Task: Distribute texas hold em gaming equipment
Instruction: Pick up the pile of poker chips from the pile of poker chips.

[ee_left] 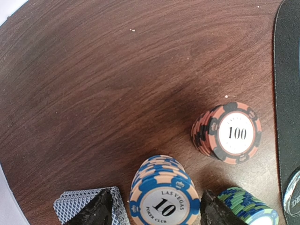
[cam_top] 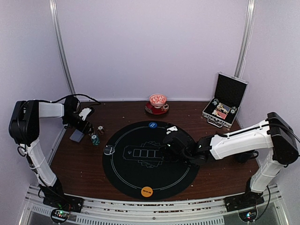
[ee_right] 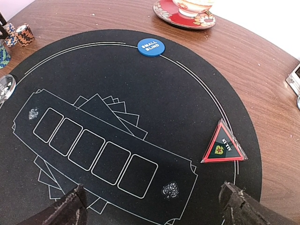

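Note:
In the left wrist view a stack of blue-and-cream "10" chips (ee_left: pixel 164 199) stands between the fingers of my left gripper (ee_left: pixel 157 208). The right finger is at the stack's edge and a small gap shows on the left. Grey-blue-backed cards (ee_left: pixel 70 206) lie under the left finger. A red "100" stack (ee_left: pixel 227 133) and a teal stack (ee_left: pixel 248 204) stand close by. My right gripper (ee_right: pixel 152 197) hangs open over the black mat (ee_right: pixel 187 93) with nothing between its fingers. A blue small-blind disc (ee_right: pixel 151 47), a clear disc (ee_right: pixel 5 86) and an orange disc (cam_top: pixel 147 191) sit on the mat's rim.
A red-edged triangular all-in marker (ee_right: pixel 224 147) lies on the mat just ahead of my right gripper's right finger. A cup on a red saucer (cam_top: pixel 157 104) stands at the back. The open silver-edged case (cam_top: pixel 225 101) sits at the back right.

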{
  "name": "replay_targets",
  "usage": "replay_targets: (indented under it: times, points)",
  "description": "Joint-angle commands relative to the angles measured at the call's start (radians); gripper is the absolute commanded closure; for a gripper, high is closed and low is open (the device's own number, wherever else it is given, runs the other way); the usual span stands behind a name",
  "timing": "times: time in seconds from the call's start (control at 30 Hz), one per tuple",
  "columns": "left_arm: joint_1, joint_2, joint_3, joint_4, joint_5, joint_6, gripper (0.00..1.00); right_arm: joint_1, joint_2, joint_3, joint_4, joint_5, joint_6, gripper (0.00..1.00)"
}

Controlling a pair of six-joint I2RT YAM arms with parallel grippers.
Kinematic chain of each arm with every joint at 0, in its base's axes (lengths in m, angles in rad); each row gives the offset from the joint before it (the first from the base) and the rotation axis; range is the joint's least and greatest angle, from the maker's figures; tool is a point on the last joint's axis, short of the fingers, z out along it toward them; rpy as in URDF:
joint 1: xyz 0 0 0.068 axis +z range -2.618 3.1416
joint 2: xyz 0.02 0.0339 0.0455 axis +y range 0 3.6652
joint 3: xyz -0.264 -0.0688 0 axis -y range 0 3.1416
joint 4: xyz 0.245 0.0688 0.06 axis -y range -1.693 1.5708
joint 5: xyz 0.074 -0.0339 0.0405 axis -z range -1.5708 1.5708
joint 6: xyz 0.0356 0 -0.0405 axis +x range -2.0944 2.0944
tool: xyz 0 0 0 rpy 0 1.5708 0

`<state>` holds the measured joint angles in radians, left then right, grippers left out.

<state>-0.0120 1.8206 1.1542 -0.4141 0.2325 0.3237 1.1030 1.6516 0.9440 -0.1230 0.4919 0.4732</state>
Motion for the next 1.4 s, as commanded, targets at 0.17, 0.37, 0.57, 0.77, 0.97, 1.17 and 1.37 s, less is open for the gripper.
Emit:
replay_targets:
  times: [0.17,0.37,0.57,0.77,0.97,1.17,1.37]
  points:
    - [0.011,-0.010,0.002,0.022,0.026,0.014,0.35,0.008,0.014,0.026,-0.012,0.030,-0.008,0.00]
    - [0.011,-0.011,0.001,0.024,0.021,0.015,0.39,0.010,0.017,0.027,-0.012,0.030,-0.008,0.00]
    - [0.011,-0.017,-0.001,0.027,0.019,0.014,0.43,0.011,0.019,0.028,-0.012,0.030,-0.008,0.00]
    - [0.011,-0.016,-0.002,0.028,0.016,0.015,0.48,0.012,0.020,0.029,-0.012,0.030,-0.009,0.00]
    - [0.012,-0.019,-0.003,0.028,0.019,0.017,0.53,0.011,0.025,0.033,-0.015,0.030,-0.010,0.00]
    - [0.011,-0.026,-0.004,0.029,0.023,0.017,0.61,0.012,0.024,0.033,-0.016,0.031,-0.010,0.00]
    - [0.012,-0.043,-0.011,0.037,0.021,0.017,0.68,0.012,0.026,0.033,-0.015,0.031,-0.010,0.00]
